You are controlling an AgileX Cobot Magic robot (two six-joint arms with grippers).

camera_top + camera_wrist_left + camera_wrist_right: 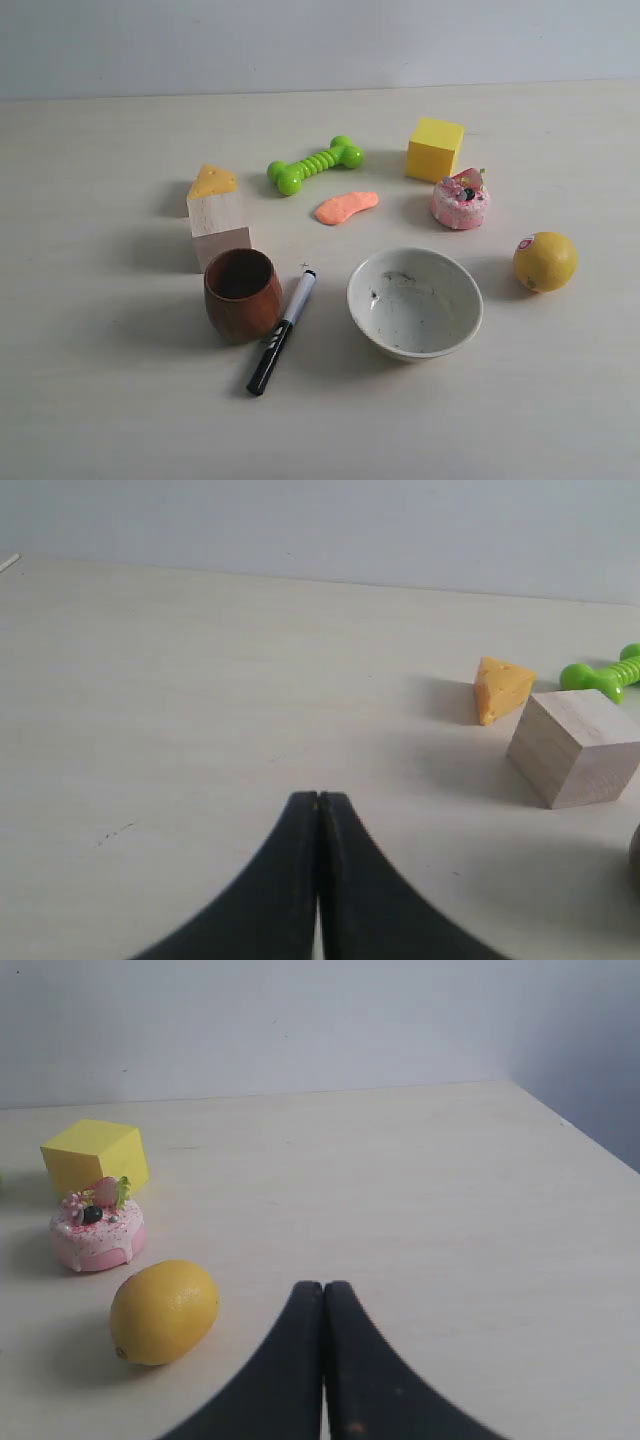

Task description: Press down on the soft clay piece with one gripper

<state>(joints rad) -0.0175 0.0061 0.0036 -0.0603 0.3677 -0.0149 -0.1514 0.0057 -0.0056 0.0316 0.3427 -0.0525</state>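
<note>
Left gripper [318, 800] and right gripper [323, 1288] both pinched shut, empty. Past the bowl [415, 302], mid-frame, lies the soft clay piece [346, 207]. The green bone [315, 164] sits just behind, so a drifting press could hit that instead.

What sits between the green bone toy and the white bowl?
The soft clay piece, touching neither the bone nor the bowl. It shows in the exterior view.
</note>
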